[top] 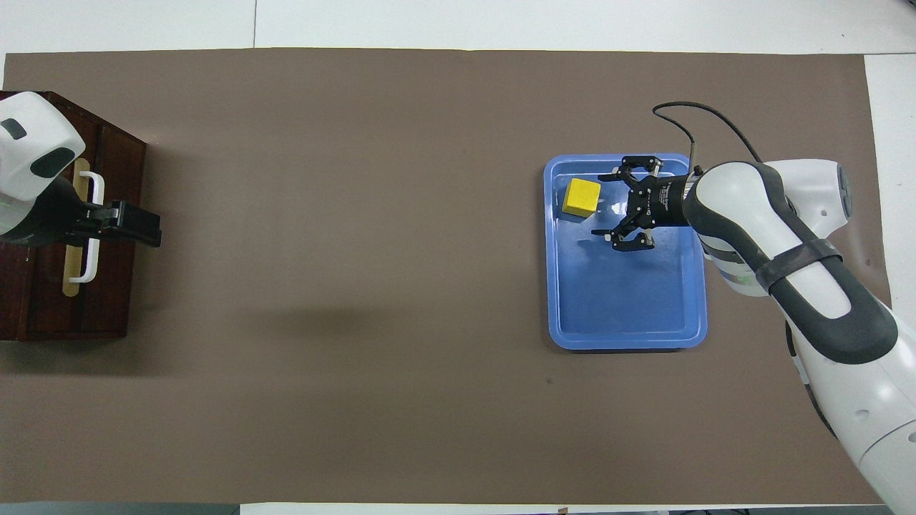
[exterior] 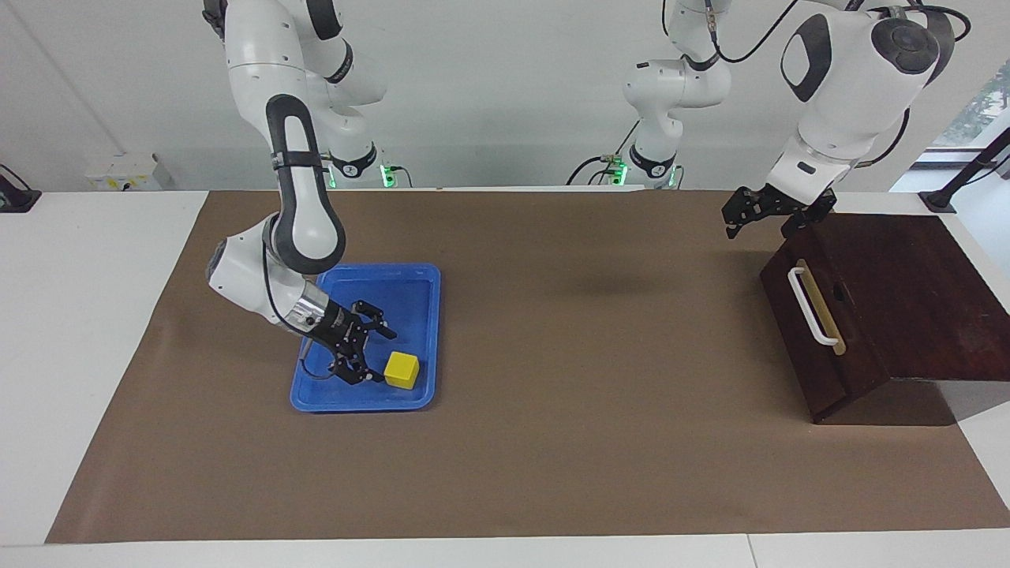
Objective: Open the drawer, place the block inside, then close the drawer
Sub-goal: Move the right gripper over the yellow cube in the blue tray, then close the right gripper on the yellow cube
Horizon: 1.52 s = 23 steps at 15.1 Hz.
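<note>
No legible writing – right gripper (exterior: 371, 356) jaws open beside block (exterior: 402, 370); left gripper (exterior: 769, 214) jaws open.

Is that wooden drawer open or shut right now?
Shut: the drawer front sits flush with its dark cabinet, and no pale interior shows.

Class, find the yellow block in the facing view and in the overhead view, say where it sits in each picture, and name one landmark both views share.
Facing view: the yellow block sits low and left of centre, in the blue tray's corner farthest from the robots.
Overhead view: the yellow block sits upper right, in the tray's top corner.
Shared landmark: the blue tray; the open right pincer is beside the block.
</note>
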Available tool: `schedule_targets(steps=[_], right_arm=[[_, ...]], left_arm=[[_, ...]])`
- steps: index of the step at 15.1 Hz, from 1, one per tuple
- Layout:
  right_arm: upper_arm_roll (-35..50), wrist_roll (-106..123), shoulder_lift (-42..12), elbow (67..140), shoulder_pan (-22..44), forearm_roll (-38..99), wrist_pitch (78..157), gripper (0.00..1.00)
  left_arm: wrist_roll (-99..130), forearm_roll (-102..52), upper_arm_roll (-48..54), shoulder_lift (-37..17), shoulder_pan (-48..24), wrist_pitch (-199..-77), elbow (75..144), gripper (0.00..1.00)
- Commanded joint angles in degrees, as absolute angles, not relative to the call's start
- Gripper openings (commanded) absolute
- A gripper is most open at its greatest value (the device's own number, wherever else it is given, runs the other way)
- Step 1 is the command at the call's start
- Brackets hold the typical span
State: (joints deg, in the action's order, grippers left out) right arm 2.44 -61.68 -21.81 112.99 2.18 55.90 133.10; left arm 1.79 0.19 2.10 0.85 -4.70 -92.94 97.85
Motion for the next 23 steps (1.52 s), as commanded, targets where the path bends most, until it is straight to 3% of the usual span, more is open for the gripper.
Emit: schedule_targets(steps=[1,13,14,15,17,23], right_arm=[[2.5,-59.6,-21.9,113.4,3.2,58.4,134.8,1.0],[2.4,-57.7,-21.8,113.9,3.1,58.4,134.8,1.0],[2.4,-57.7,-21.8,113.9,3.1,58.5,134.8,0.89],[2.4,-57.7,-21.8,113.9,3.1,58.5,134.8,0.63],[2.4,-58.2,-21.9,113.9,3.1,58.5,135.8,0.0],[2.4,-61.5,-21.5,111.5,3.3,57.7,134.0,0.0]], left_arm=[[2.0,-0.7,2.4,2.1,-4.0,-92.7,98.8,1.0],[2.0,-0.7,2.4,2.1,-4.0,-92.7,98.8,1.0],[2.0,-0.7,2.4,2.1,-4.0,-92.7,98.8,1.0],[2.0,-0.7,2.4,2.1,-4.0,-92.7,98.8,1.0],[2.0,-0.7,2.4,2.1,-4.0,-92.7,98.8,1.0],[2.0,-0.7,2.4,2.1,-4.0,-92.7,98.7,1.0]])
